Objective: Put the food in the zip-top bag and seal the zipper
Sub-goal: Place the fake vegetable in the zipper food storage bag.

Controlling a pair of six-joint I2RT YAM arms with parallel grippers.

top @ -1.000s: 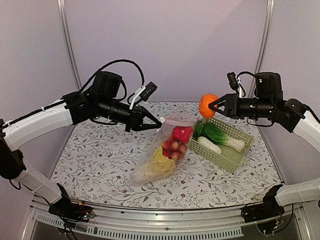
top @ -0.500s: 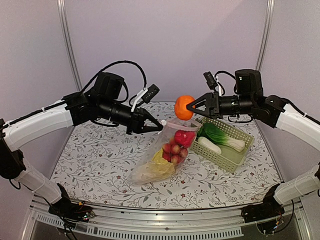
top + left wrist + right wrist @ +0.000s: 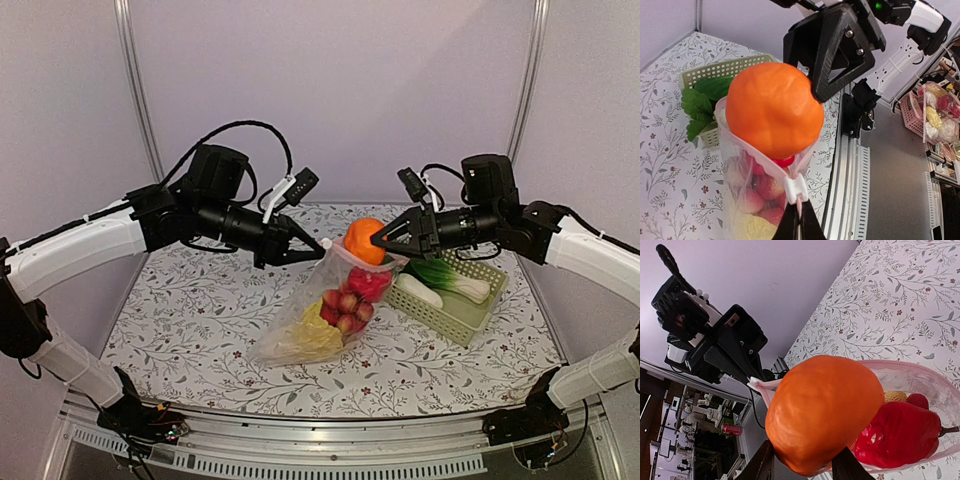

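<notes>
My left gripper (image 3: 322, 243) is shut on the corner of the zip-top bag (image 3: 300, 325) just below the white slider (image 3: 796, 189), holding the mouth up and open. The zipper (image 3: 757, 147) runs as a pinkish strip round the mouth. My right gripper (image 3: 378, 240) is shut on the orange (image 3: 363, 240) and holds it in the bag's mouth, its lower part below the rim (image 3: 910, 365). Inside lie a red bell pepper, small red-pink fruits (image 3: 342, 305) and the yellow-white cabbage (image 3: 308, 342). The bag's bottom rests on the table.
A pale green slotted basket (image 3: 455, 310) stands right of the bag, holding a leafy green vegetable (image 3: 447, 272). The floral tablecloth (image 3: 180, 300) lies around both. A metal rail (image 3: 850, 165) runs along the table's near edge.
My right gripper has carried the orange left and down, from above the basket into the bag's mouth. The left gripper has kept its hold in place.
</notes>
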